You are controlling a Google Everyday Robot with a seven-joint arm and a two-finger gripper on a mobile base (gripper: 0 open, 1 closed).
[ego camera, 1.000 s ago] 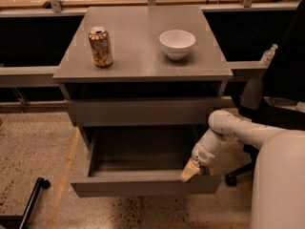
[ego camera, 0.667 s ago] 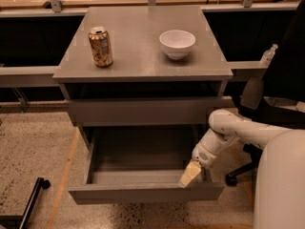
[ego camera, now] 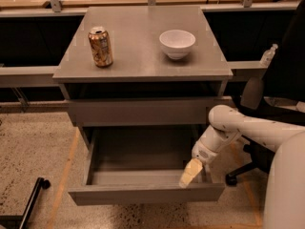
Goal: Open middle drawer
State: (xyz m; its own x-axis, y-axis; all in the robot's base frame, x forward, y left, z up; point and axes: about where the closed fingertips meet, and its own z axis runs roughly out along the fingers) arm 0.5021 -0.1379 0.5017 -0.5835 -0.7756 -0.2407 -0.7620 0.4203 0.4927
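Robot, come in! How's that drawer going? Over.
Gripper low inside middle drawer, at its front. Drawer pulled well out. Soda can and white bowl on cabinet top, out of the way.

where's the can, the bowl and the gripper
can (ego camera: pixel 100 47): camera view, middle of its side
bowl (ego camera: pixel 177 44): camera view, its outer wall
gripper (ego camera: pixel 188 176): camera view, its tip, inside the open drawer (ego camera: pixel 143 193) at the right front corner

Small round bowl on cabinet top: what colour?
White bowl, camera view; gripper at right front of grey middle drawer.
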